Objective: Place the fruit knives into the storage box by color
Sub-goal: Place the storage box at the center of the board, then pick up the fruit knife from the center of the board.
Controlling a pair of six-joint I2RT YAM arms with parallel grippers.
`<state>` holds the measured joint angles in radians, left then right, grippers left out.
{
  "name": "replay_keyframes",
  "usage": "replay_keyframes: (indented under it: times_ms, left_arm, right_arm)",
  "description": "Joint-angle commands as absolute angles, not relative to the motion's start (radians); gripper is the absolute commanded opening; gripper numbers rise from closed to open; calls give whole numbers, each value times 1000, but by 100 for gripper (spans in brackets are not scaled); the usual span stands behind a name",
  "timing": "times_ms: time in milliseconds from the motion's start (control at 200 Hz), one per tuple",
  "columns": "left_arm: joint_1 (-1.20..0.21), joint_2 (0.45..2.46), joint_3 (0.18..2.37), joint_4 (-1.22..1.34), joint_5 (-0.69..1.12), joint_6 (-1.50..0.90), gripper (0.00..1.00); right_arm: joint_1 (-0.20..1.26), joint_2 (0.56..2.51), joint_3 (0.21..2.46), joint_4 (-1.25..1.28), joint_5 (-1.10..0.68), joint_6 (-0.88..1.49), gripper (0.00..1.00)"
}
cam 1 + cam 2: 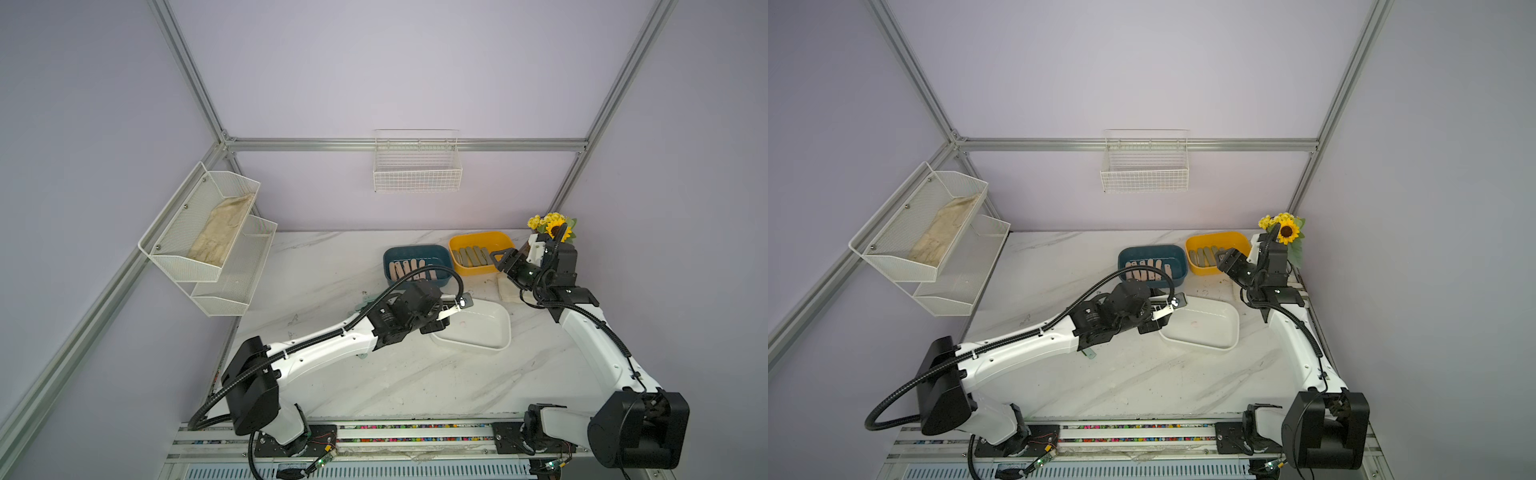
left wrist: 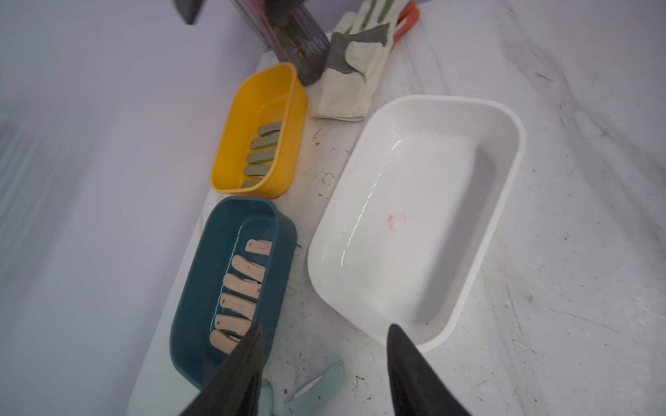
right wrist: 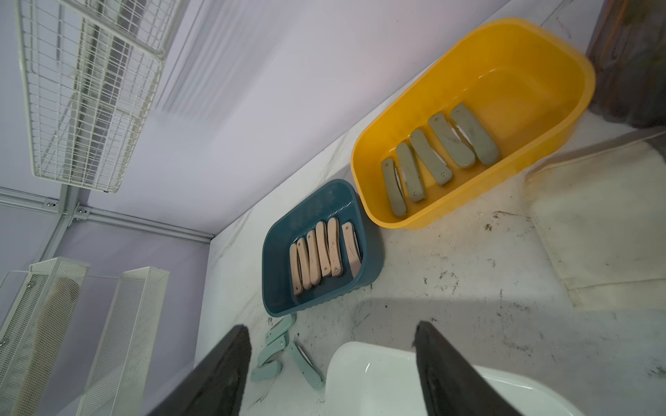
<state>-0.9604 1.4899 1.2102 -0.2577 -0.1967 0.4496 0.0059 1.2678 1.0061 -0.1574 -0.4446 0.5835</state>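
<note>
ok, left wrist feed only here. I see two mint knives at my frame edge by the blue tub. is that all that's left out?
Observer: No. The right wrist view shows four mint green fruit knives clustered on the table beside the blue tub.
Operator: The yellow tub rim cuts off my count. How many in there?
Observer: Five olive fruit knives, side by side.
Operator: And the right claw? Not in my frame.
Observer: Raised close to the yellow tub in both top views, open, nothing between its fingers.
</note>
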Motion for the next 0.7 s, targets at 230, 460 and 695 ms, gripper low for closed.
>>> replay_keyframes:
  times_ms: [230, 460, 695]
  left_arm:
    - [-821, 1278, 940, -43, -411, 165, 94]
    - [-714, 1181, 882, -54, -481, 27, 99]
    - [-575, 1138, 925, -210, -486, -176, 100]
  right_arm:
    - [320, 1399, 1064, -119, -381, 523, 72]
    - [527, 1509, 1108, -122, -313, 496, 71]
    - [727, 1647, 1146, -105, -245, 471, 70]
